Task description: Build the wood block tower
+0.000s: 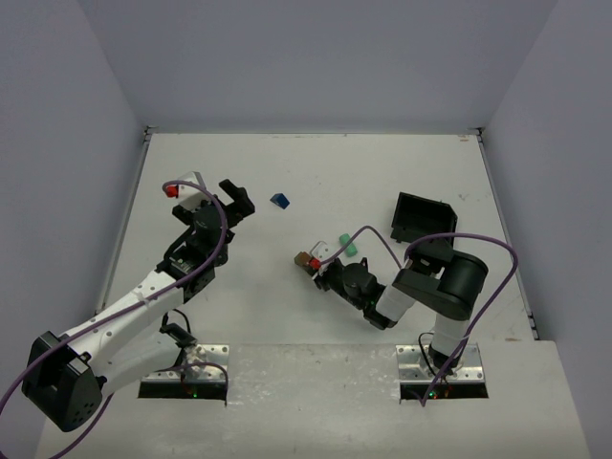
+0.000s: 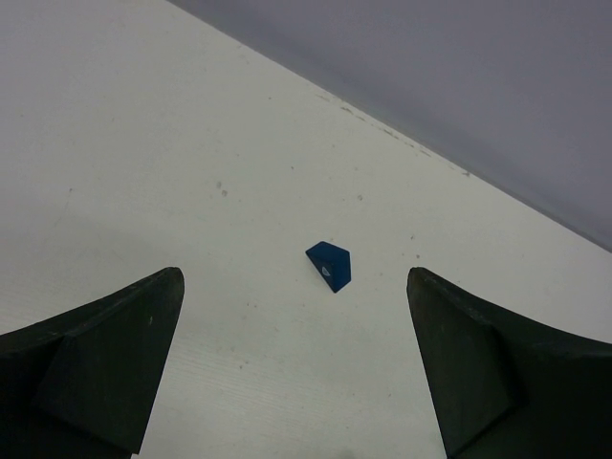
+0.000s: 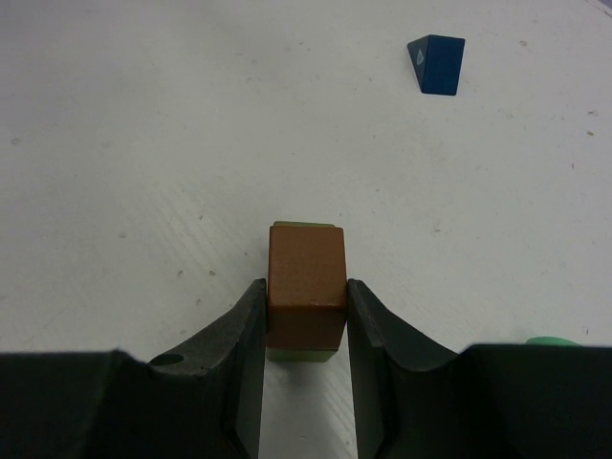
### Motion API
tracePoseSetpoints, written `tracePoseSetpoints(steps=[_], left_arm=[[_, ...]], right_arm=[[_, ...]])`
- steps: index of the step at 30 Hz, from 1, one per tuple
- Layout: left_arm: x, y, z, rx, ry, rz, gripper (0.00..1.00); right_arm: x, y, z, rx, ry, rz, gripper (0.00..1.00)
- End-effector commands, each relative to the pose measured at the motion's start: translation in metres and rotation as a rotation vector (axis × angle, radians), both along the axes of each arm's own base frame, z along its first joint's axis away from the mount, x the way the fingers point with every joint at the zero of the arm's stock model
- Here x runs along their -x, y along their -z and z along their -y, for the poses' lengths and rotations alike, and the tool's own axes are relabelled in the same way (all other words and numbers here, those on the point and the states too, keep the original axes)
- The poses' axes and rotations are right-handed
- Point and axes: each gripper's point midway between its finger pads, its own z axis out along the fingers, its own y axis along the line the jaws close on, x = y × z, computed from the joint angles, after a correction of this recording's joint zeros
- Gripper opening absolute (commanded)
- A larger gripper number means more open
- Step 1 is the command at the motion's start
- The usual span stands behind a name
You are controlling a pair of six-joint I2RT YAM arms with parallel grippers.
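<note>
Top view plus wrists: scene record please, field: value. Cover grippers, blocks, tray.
left gripper: open, empty, pointed toward blue block
right gripper: shut on brown block
brown block: over olive block, only olive edges showing
blue block: loose on table, apart from the stack
mint block: on table, beside right gripper
tray: black, right of the blocks

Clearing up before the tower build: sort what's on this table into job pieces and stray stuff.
For the job:
- brown block, clamped in the right gripper
- olive block under it
- blue block
- mint-green block

Lying about:
- black tray
</note>
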Motion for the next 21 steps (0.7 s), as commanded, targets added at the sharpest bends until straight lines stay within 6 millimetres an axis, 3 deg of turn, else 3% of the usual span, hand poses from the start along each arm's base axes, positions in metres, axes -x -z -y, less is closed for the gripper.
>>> tracePoseSetpoints(steps=[1,3,13,21], left_arm=[[-0.0018,-0.0093,-0.0014,0.001,-0.008,0.024,1.0],[-0.0017,-0.0091,-0.0013,0.0,-0.007,0.022,1.0],[-0.0015,-0.0099,-0.0014,-0.002,-0.006,0.022,1.0],[-0.0025,-0.0094,-0.0013,-0.004,-0.008,0.019,1.0]], right_arm=[[-0.0098,-0.0759,-0.0143,-0.259,0.012,0.179,0.24],[-0.0102,-0.077,-0.0138,-0.262,0.019,0.181,0.29],[-0.0142,-0.0792,-0.0098,-0.265,0.058,0.188,0.31],[-0.0128,-0.0793,-0.0114,-0.266,0.048,0.187,0.39]])
